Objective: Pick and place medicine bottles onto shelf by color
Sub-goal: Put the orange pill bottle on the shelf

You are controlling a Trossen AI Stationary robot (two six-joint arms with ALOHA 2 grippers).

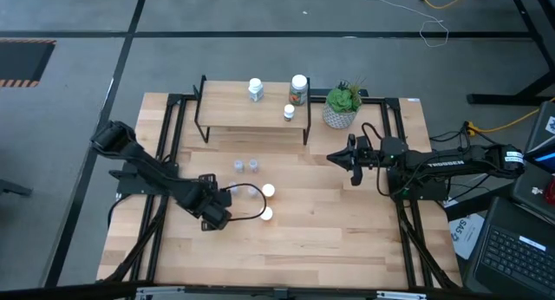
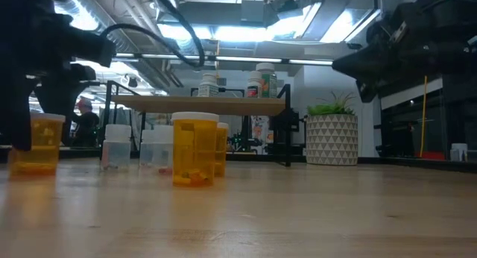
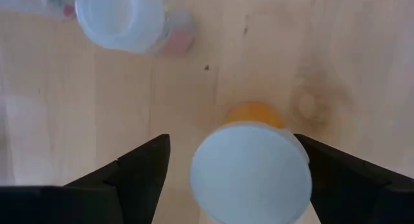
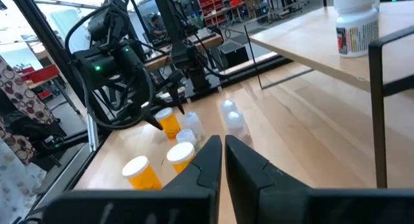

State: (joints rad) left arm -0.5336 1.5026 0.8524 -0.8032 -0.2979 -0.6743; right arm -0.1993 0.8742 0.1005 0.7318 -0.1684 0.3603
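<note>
My left gripper (image 3: 231,141) (image 1: 217,211) is open and points down over an orange bottle with a white cap (image 3: 250,173) (image 2: 36,143) (image 4: 169,121); its fingers stand on either side of the cap. Two more orange bottles (image 1: 269,190) (image 1: 266,214) stand to its right. Four clear bottles (image 1: 238,166) (image 1: 253,165) stand in front of the shelf (image 1: 251,118), one of them also in the left wrist view (image 3: 119,17). On the shelf stand a white bottle (image 1: 255,89), a larger dark bottle (image 1: 298,89) and a small one (image 1: 289,113). My right gripper (image 4: 223,147) (image 1: 334,157) is shut and hovers right of the shelf. My left gripper comes from above at the orange bottle's white cap (image 3: 284,146). There is a gap between one finger (image 3: 145,166) and the cap. The other finger (image 3: 323,162) is right at the cap's edge, and I cannot tell whether it touches. The bottle stands upright on the table.
A potted green plant (image 1: 342,105) stands at the shelf's right end, close to my right arm. Black frame rails (image 1: 169,127) run along the table's left and right sides. Bare wood (image 1: 329,239) lies toward the near edge.
</note>
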